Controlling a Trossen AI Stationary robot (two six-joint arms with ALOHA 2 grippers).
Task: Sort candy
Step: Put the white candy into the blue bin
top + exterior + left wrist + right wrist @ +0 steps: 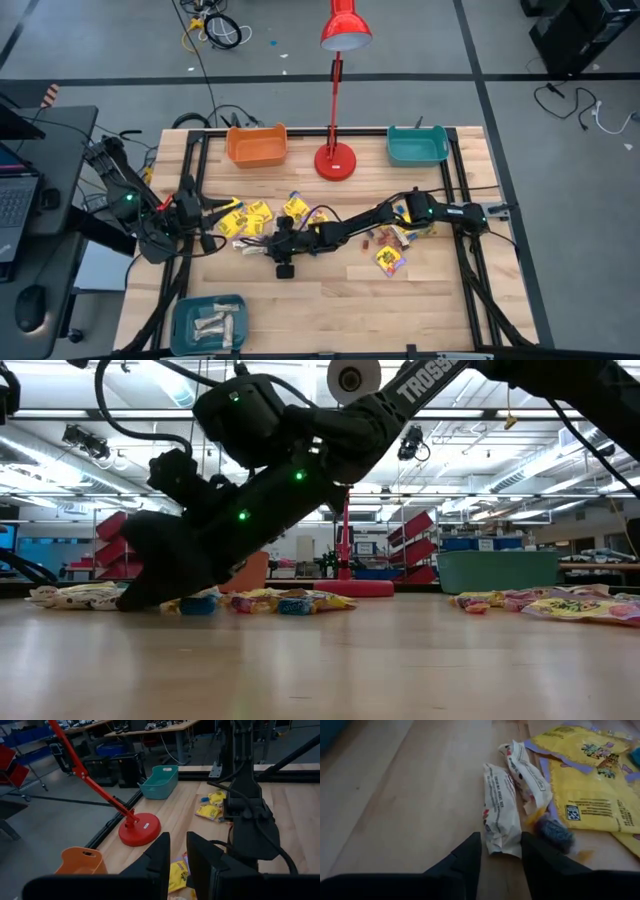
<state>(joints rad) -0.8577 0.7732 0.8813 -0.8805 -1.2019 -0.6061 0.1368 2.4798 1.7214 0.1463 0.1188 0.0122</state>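
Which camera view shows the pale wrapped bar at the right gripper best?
The right wrist view: the pale bar lies between the right gripper fingers. In the high view it is tiny and indistinct; in the low view the arm hides it; the left wrist view misses it.

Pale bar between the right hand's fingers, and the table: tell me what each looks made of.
Pale bar: seemingly thin plastic or waxed wrapper, slightly glossy; it is crinkled, printed and crimped at the ends.
Table: wood, smooth satin finish; lengthwise grain and plank seams show.
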